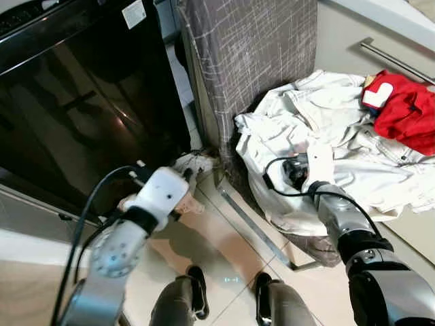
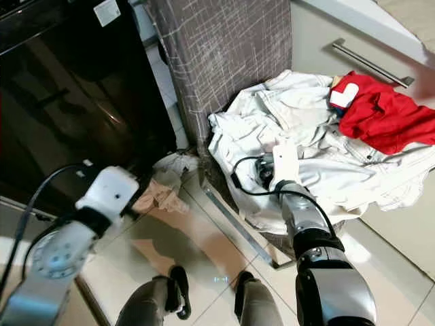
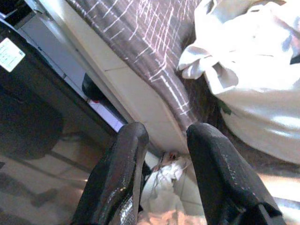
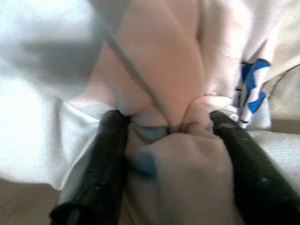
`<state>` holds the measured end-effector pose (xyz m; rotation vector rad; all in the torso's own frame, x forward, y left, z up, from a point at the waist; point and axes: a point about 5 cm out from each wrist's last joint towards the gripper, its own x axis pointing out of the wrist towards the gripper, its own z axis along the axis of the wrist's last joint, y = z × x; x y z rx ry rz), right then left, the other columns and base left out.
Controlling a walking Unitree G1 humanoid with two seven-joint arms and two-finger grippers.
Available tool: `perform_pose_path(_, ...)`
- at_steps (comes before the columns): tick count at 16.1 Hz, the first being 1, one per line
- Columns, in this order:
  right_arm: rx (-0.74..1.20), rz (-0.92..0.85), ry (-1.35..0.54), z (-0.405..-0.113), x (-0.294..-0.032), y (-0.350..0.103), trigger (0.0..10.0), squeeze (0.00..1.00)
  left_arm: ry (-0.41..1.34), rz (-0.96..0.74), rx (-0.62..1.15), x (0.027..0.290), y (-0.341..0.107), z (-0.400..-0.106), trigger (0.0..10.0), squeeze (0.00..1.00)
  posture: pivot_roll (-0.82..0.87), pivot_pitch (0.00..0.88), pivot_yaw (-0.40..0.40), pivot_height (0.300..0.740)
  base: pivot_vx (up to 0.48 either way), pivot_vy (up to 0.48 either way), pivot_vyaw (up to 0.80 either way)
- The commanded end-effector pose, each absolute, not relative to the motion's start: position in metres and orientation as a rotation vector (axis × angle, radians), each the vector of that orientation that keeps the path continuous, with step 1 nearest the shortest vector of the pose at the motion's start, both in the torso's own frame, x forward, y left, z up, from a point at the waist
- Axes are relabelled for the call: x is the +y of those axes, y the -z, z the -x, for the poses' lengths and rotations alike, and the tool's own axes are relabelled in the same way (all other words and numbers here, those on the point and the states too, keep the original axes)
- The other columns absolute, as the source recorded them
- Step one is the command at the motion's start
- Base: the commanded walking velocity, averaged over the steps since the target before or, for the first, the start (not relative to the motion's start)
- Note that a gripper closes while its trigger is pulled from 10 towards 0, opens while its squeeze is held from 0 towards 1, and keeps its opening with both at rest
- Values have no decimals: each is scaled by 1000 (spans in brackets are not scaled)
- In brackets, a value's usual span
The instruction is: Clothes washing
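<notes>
A heap of cream-white clothes (image 1: pixel 333 122) spills over a grey patterned fabric chair (image 1: pixel 251 47), with a red garment (image 1: pixel 408 112) on its right side. My right gripper (image 1: pixel 299 171) is pushed into the heap. In the right wrist view its fingers (image 4: pixel 105 159) pinch a bunched fold of the white cloth (image 4: pixel 173 154). Small peach and white garments (image 2: pixel 163 190) lie on the tiled floor between the chair and a black glossy appliance (image 1: pixel 81 102). My left gripper (image 3: pixel 161 136) hovers open high above those floor garments, holding nothing.
A cabinet front with a metal bar handle (image 1: pixel 397 61) stands behind the heap at the right. A metal strip (image 1: pixel 251 227) runs across the tiles by the chair's base. My own feet (image 1: pixel 197 292) stand on the tiles below.
</notes>
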<state>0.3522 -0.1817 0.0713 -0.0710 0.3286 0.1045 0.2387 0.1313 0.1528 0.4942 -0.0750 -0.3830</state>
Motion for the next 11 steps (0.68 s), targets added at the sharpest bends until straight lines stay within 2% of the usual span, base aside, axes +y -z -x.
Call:
perform_pose_path(1, 411, 30, -111, -340, -179, -51, 0, 0, 386, -498, -66, 131, -148, -238, 10000, 0, -14, 249, 44, 740, 0, 0, 0)
perform_pose_path(6, 284, -18, -113, -355, -174, -82, 0, 0, 393, -475, -105, 120, -147, -255, 10000, 0, -64, 173, 42, 740, 0, 0, 0)
perform_pose_path(7, 190, -20, -135, -362, -170, -107, 0, 0, 409, -458, -128, 113, -146, -263, 10000, 0, -85, 117, 40, 740, 0, 0, 0)
perform_pose_path(11, -5, 14, -137, -378, -173, -166, 0, 0, 437, -424, -184, 99, -147, -279, 10000, 0, -111, 32, 46, 740, 0, 0, 0)
